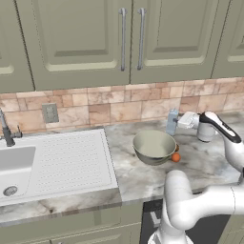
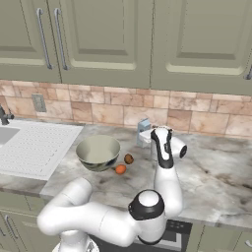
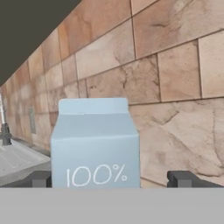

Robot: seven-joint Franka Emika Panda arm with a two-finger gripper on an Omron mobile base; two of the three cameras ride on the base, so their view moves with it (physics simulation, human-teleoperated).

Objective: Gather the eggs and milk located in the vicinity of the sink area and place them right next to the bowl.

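The milk (image 3: 95,144), a pale blue-grey carton marked "100%", stands upright on the counter against the brick wall, behind and to the right of the bowl (image 1: 154,147). My gripper (image 3: 112,179) is open, one dark fingertip (image 3: 41,178) on each side of the carton, with a clear gap on the right side. From the base views the hand reaches level at the milk (image 1: 171,123) (image 2: 143,128). Two eggs (image 2: 120,169) (image 2: 129,158) lie on the counter right beside the bowl (image 2: 98,151); one egg (image 1: 176,157) shows at the bowl's right.
The white sink basin (image 1: 14,167) with ribbed drainboard (image 1: 71,157) and dark tap (image 1: 5,131) lies at the left. Brick backsplash and green wall cabinets rise behind the counter. A wall socket (image 1: 50,113) sits above the drainboard.
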